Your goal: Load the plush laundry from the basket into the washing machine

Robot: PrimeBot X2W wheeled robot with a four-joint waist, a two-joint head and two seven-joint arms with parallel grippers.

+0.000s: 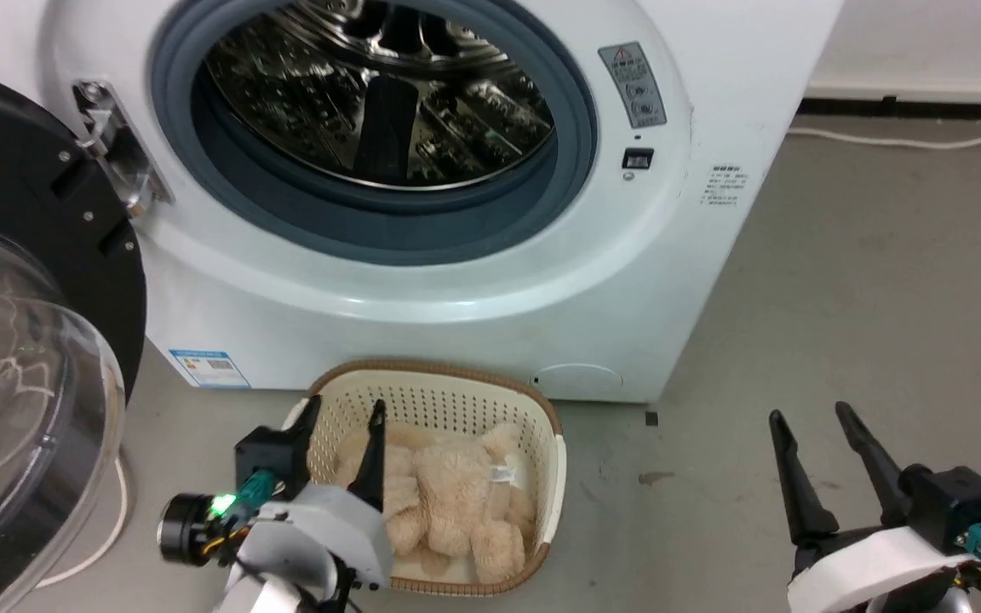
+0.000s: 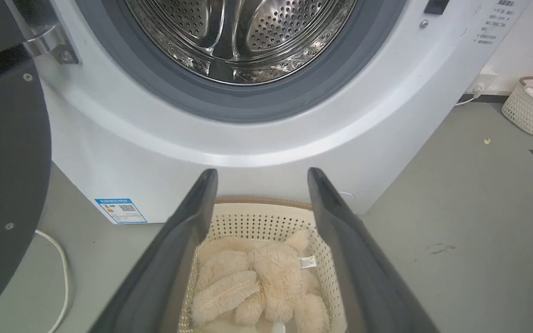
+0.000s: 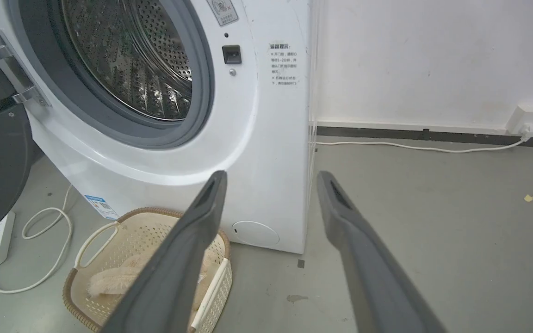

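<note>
done so far: nothing loaded yet, as i judge it; the fluffy beige-cream plush laundry (image 1: 448,502) lies wholly inside the oval cream perforated plastic basket (image 1: 435,373) with a brown woven-look rim.
basket position: on the grey floor (image 1: 840,298), just in front of the large white front-loading washing machine (image 1: 473,298).
machine state: the black-rimmed clear bubble door (image 1: 22,400) stands swung open at the left; the perforated steel drum (image 1: 380,94) looks empty.
left gripper (image 1: 346,403): fingers spread apart, holding nothing, poised over the basket's near-left part.
right gripper (image 1: 810,414): fingers likewise parted and empty, over bare floor well to the right of the basket.
left to do: grasp the plush, lift it past the grey gasket (image 1: 576,170), release it in the drum.
plush tag: small white sewn-in tag (image 2: 307,262); print too small to read.
blue sticker: blue-and-white label (image 1: 209,368) low on the machine's front left, with a code square; text unreadable.
warning sticker: grey strip (image 1: 633,83) beside the opening, red triangle on top; wording unreadable.
printed block: small dark lines of characters (image 1: 725,186) on the front right; not legible.
brand: none that i can read.
</note>
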